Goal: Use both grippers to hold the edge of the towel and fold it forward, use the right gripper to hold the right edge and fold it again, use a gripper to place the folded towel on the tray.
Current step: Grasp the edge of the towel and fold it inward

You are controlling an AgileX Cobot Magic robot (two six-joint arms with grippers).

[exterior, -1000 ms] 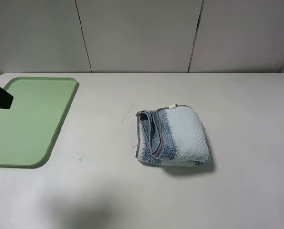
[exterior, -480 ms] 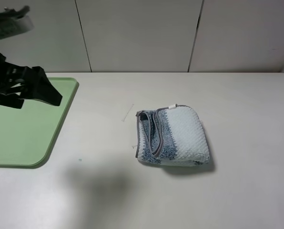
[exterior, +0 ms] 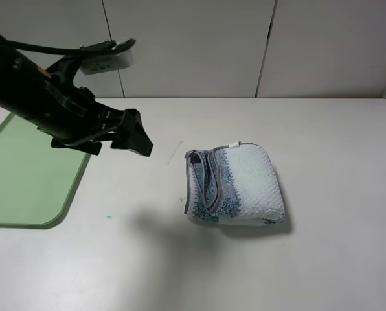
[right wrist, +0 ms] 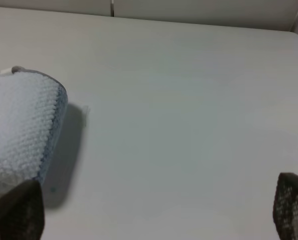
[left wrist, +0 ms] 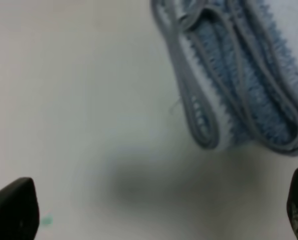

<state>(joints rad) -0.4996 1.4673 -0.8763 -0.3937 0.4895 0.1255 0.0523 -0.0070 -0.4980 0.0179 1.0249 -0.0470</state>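
Towel (exterior: pixel 235 184), striped blue-white terry, lies folded on white bench (exterior: pixel 322 259), black left claw (exterior: pixel 140 137) spread apart nearby, likely to move it onto light-green tray (exterior: pixel 24 188).

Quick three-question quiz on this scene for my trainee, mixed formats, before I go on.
1. True or false: the towel lies on the tray.
2. The towel is: A spread flat, B folded, C rolled up.
3. Fill in: the left gripper has its jaws ____ and holds nothing.
Key: 1 false; 2 B; 3 open.
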